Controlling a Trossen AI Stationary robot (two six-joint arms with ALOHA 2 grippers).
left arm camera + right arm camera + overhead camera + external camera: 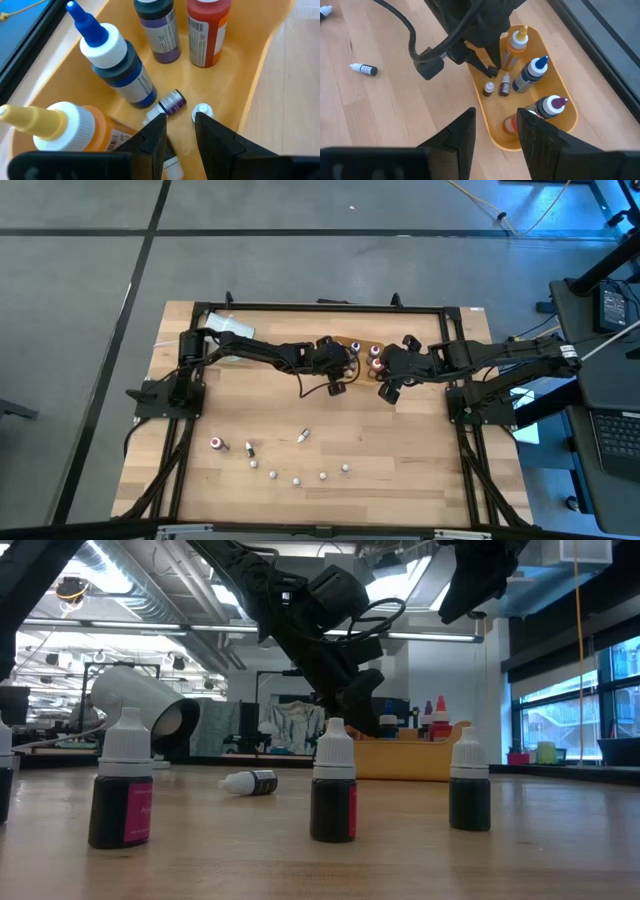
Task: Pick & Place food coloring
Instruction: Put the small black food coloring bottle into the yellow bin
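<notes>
The tan-orange tray (352,346) lies at the table's far middle. It holds larger squeeze bottles: blue-tipped (117,62), yellow-tipped orange (60,127), purple (161,27) and red (207,30). Three tiny vials are also in it, among them a purple-labelled one (171,102) and a white-capped one (202,111). My left gripper (180,127) is open, pointing down into the tray just above these vials. My right gripper (495,125) is open and hovers over the right end of the tray. Several tiny vials (297,478) stand or lie near the near edge.
A large white cylinder (140,705) lies at the far left by the left arm's base. Four vials (333,782) stand close to the low camera and one (250,782) lies on its side. Bare wood (400,435) stretches between the tray and the near row.
</notes>
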